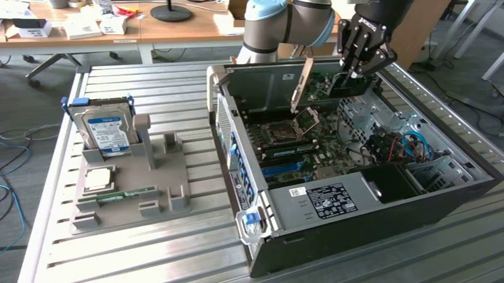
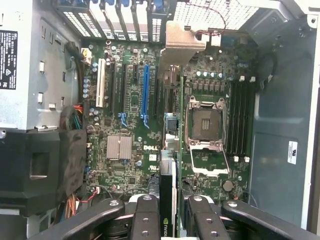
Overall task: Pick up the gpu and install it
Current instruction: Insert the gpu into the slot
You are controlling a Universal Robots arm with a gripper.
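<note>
The gpu [image 1: 347, 88] hangs edge-on, pinched between the jaws of my gripper [image 1: 359, 72], over the far end of the open case [image 1: 236, 138]. On the exterior view's left, well apart from the case, the grey holder [image 1: 157, 188] carries the hard drive [image 1: 108, 132] upright and the memory stick [image 1: 126, 193] lying flat. Inside the case walls the motherboard [image 1: 299, 147] lies uncovered, with its blue slot [image 2: 145, 90] unfilled near the card.

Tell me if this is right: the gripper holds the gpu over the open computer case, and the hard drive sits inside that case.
One part is wrong. The gripper does hold the gpu over the open computer case, but the hard drive stands upright in the grey holder outside the case, on the exterior view's left. The exterior view shows this.
</note>
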